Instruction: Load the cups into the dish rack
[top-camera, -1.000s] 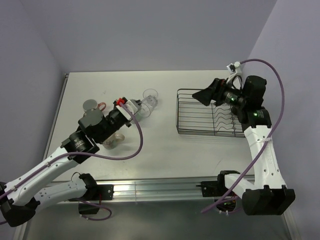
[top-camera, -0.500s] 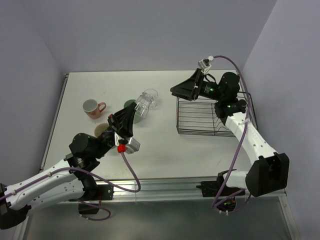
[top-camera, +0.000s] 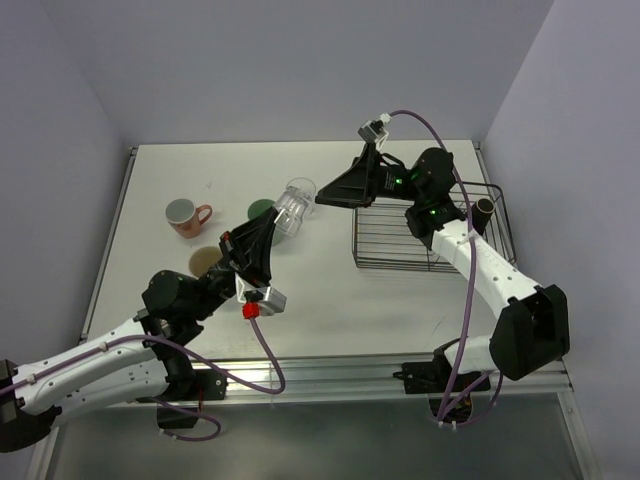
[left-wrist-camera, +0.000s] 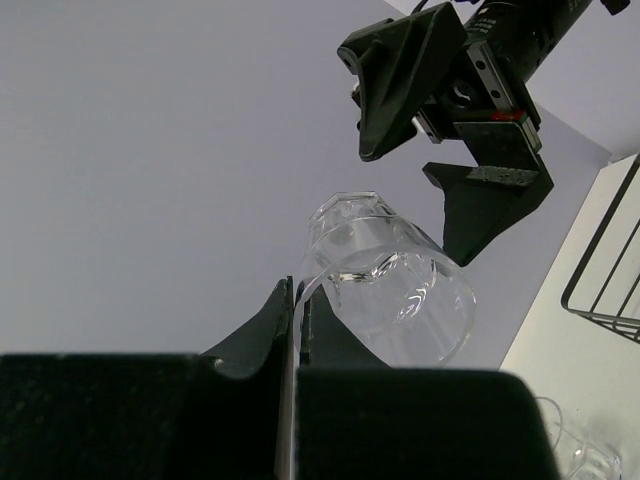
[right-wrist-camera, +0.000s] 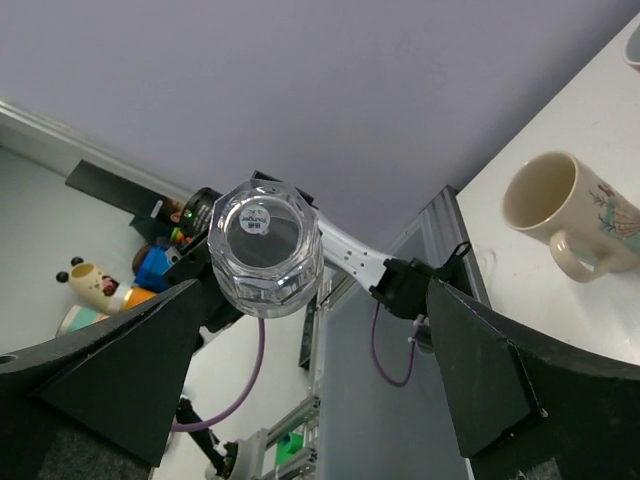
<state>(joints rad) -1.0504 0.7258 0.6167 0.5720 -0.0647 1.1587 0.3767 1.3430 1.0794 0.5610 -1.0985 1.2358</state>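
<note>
The left hand (top-camera: 268, 228) had lifted a glass (top-camera: 293, 205) up off the surface (top-camera: 330, 290). A second before, the glass was a little lower but already well above the surface. Now it was up in the air and lying on its side, with its thick bottom facing the other arm. The left hand was squeezed almost closed. It was pinching the rim of the glass between its two fingers.

The right hand (top-camera: 325, 195) had moved too. A second before, it was over the rack (top-camera: 357, 230). Now it had swung away to the left and stopped near the glass, with a gap between them. Its two fingers were spread wide and it held nothing. In its own camera view, the bottom of the glass sat right between them.

I thought the left arm was about to pass the glass across, so the right arm could put it in the rack. The grab had not happened yet.

The rack looked nearly empty. I could not tell what the small brown thing at its far right edge was. The pink mug (top-camera: 185, 215), the green cup (top-camera: 260, 208) and the cream mug (right-wrist-camera: 560, 215) were all on the surface, well away from the rack. So most of the job was not done.
</note>
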